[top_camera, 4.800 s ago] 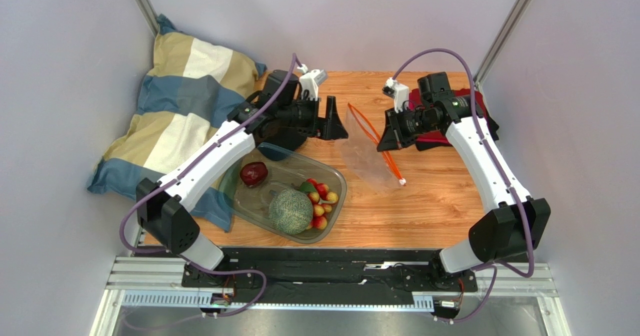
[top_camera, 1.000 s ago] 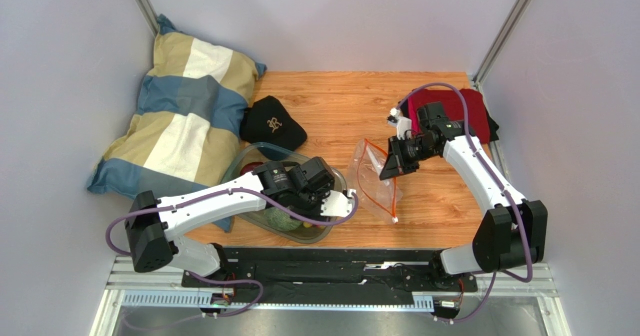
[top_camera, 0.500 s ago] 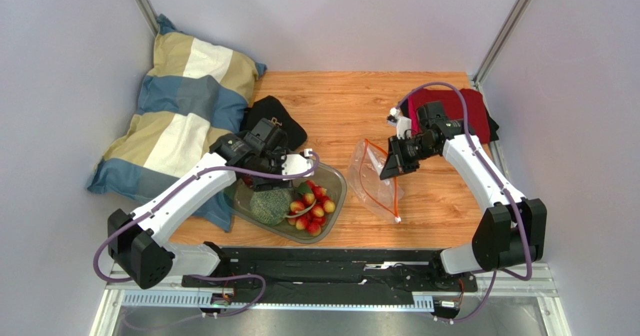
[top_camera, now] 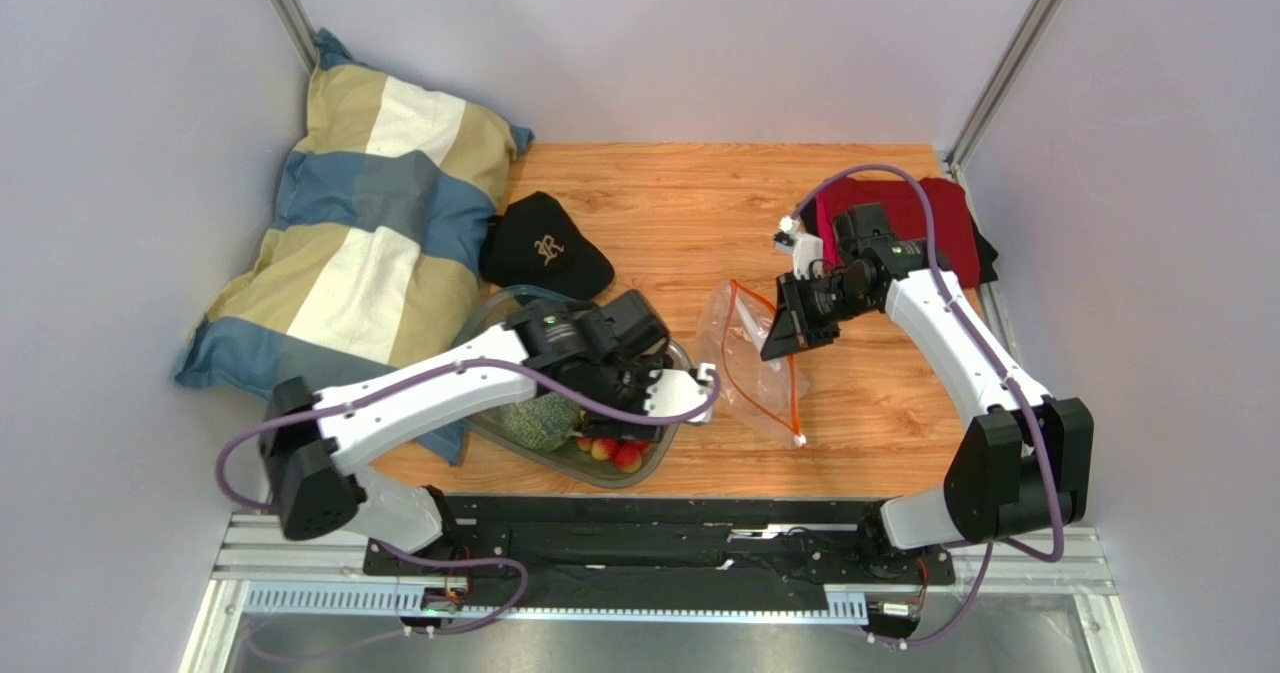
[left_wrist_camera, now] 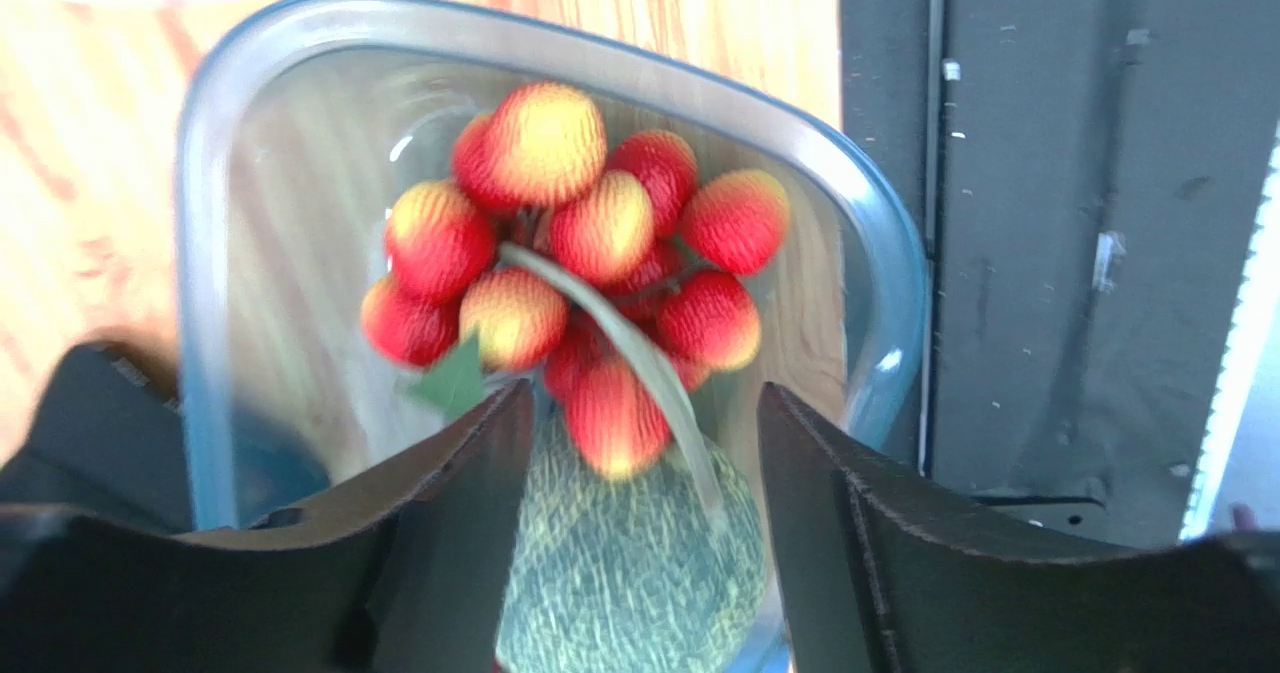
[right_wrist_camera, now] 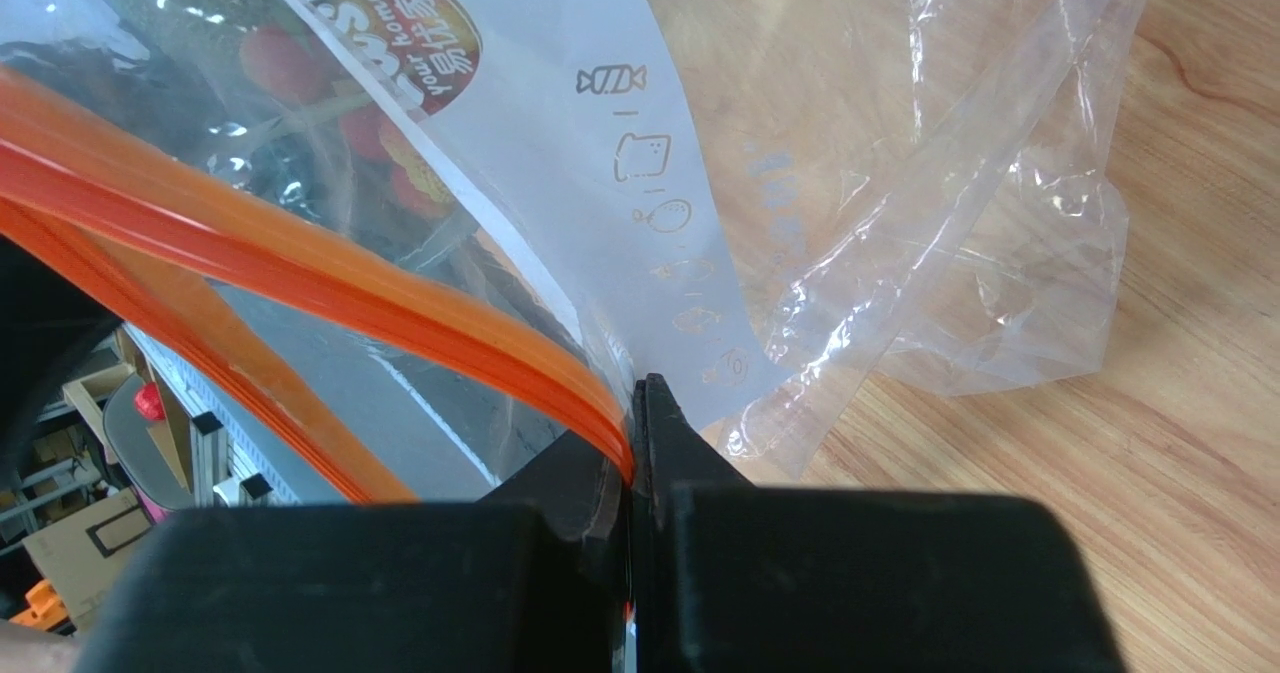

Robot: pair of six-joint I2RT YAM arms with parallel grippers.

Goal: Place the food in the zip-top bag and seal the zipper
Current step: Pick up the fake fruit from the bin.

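The green netted melon (left_wrist_camera: 631,576) and the bunch of red-and-yellow fruits (left_wrist_camera: 586,276) lie in a clear tub (left_wrist_camera: 887,283). Both show in the top view, the melon (top_camera: 537,421) left of the bunch (top_camera: 609,448). The dark red apple is hidden under my left arm. My left gripper (left_wrist_camera: 643,403) is open above the tub, its jaws either side of the melon's top; in the top view the left gripper (top_camera: 609,400) is over the tub. My right gripper (right_wrist_camera: 634,403) is shut on the zipper (right_wrist_camera: 301,268) of the zip-top bag (right_wrist_camera: 842,178), holding its mouth up (top_camera: 774,346).
The bag (top_camera: 751,373) lies on the wood right of the tub (top_camera: 639,468), its white slider (top_camera: 793,441) nearest the front. A striped pillow (top_camera: 361,238) and black cap (top_camera: 544,246) are back left, a red cloth (top_camera: 947,216) back right. The black base rail (left_wrist_camera: 1052,253) borders the tub.
My left gripper has come down and toward the front, from behind the tub's right part to over the fruit in the tub. The right arm has moved down and toward the front, taking the bag's zipper with it.
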